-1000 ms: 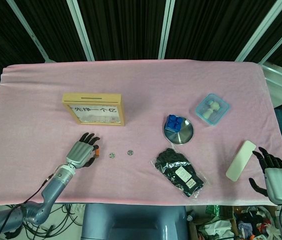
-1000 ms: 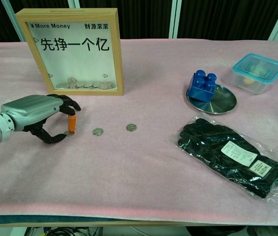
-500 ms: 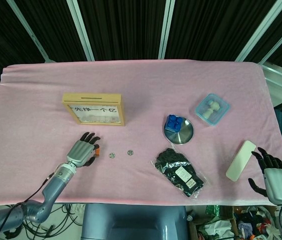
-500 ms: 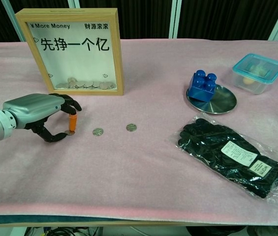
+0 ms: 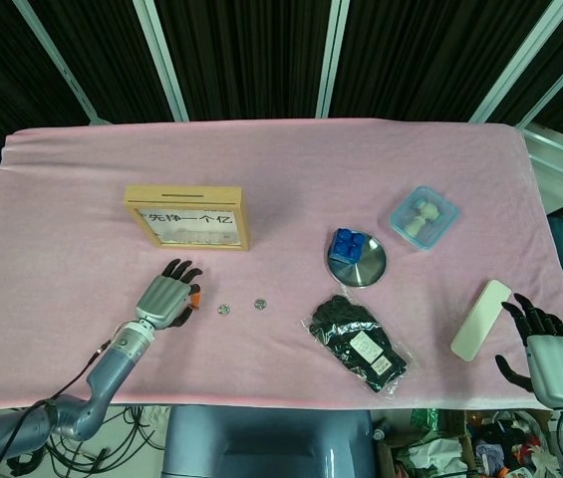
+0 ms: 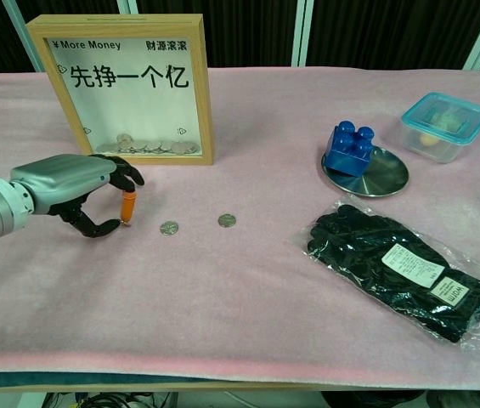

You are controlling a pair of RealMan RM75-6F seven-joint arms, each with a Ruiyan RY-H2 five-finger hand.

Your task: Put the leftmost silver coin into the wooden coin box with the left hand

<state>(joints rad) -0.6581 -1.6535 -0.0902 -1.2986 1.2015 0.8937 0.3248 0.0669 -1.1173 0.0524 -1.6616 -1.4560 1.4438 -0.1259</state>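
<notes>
Starting from the pink-covered table [image 6: 248, 306]: everything I need sits in its left half. The wooden coin box [image 6: 125, 89] stands upright there, glass front toward me. In the head view its slot [image 5: 183, 195] shows as a thin dark line along the top edge.

My left hand [image 6: 74, 191] hangs low over the cloth, just in front of the box's left corner. My right hand [image 5: 550, 363] is well apart near the table's right edge, fingers spread and holding nothing.

On the left, my thumb and the orange-tipped finger [image 6: 127, 206] are drawn in to a narrow pinch. The leftmost silver coin [image 6: 123, 223] seems to sit between their tips as a small sliver just off the cloth, though it is too small to be sure of the grip. Two other coins [image 6: 169, 228] lie flat to its right, apart from my fingers.

As I judge it, the step in hand is the lift and carry. I should hold the pinch firm, rise straight so the coin does not drag on the cloth, then travel up and over the box's top edge. The slot is thin, so the coin must arrive on edge and in line with it, and I should open the pinch only once its rim is inside. A loose pinch could drop it in front of the glass.
</notes>
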